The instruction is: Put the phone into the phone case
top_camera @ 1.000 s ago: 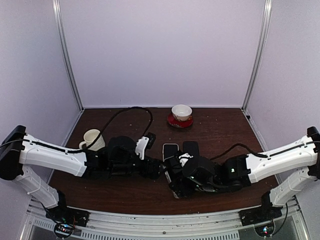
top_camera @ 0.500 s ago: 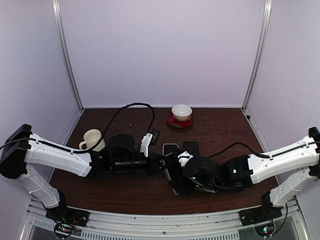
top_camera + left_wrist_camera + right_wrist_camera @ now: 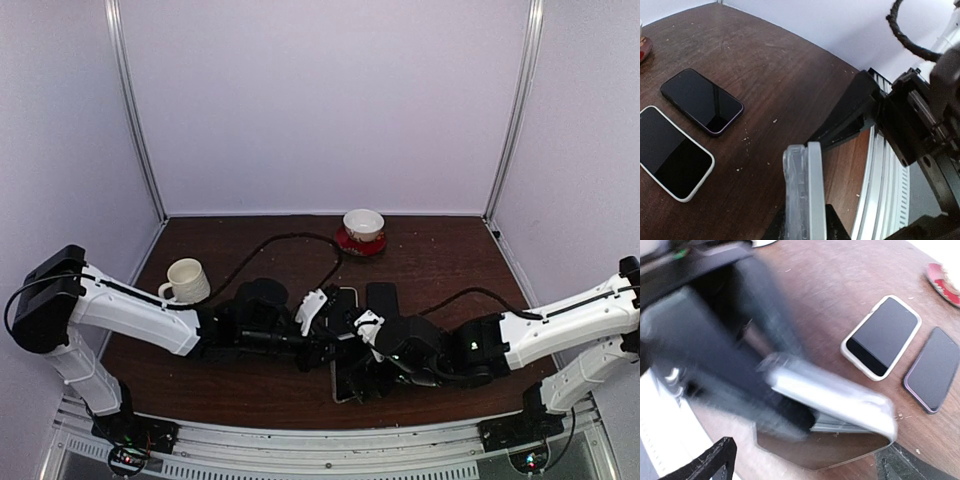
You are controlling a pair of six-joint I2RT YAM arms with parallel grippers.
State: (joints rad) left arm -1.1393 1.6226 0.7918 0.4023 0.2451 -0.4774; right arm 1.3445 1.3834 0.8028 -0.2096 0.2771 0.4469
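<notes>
While reaching low and inward across the table [image 3: 440, 250] | left claw [image 3: 805, 231] pinches phone [image 3: 815, 190] edge-up | right claw [image 3: 810, 464] spread wide

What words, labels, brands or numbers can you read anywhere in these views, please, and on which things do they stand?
No text can be read in any view.
The white-rimmed phone and purple-rimmed phone: dark screens, no marks.
The phone and case: seen edge-on, blurred in the right wrist view; nothing legible.
The mug: plain.
The cup: rim pattern too small to tell.
</notes>
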